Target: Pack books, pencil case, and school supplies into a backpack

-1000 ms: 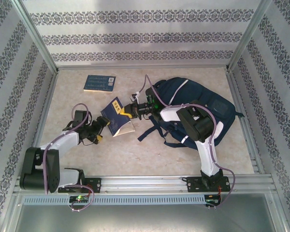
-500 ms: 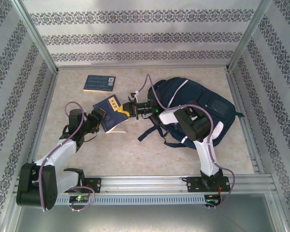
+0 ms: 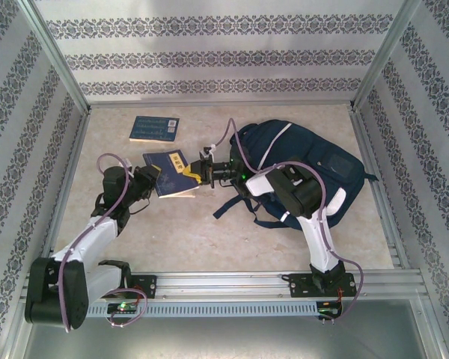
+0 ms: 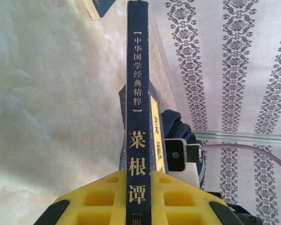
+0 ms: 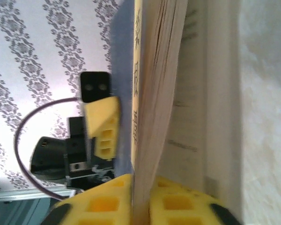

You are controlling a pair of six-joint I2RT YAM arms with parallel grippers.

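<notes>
A dark blue book [image 3: 170, 172] with yellow lettering hangs above the table between both grippers. My left gripper [image 3: 153, 179] is shut on its spine [image 4: 136, 93], and the yellow pads [image 4: 100, 199] press on both sides of it. My right gripper [image 3: 201, 170] is shut on the opposite page edge [image 5: 154, 93], with the pages pinched between its pads [image 5: 178, 199]. A second dark blue book [image 3: 153, 129] lies flat at the far left. The navy backpack [image 3: 307, 161] lies on the right, partly under the right arm. The pencil case and school supplies are out of view.
Patterned walls and metal frame posts [image 3: 60, 67] close in the table on three sides. A rail [image 3: 224, 283] carrying the arm bases runs along the near edge. Bare marble tabletop [image 3: 209, 239] lies in front of the held book.
My left arm swung up to the book and its jaws closed on the spine. The book shifted left and leveled out. My right gripper stayed on the page edge.
</notes>
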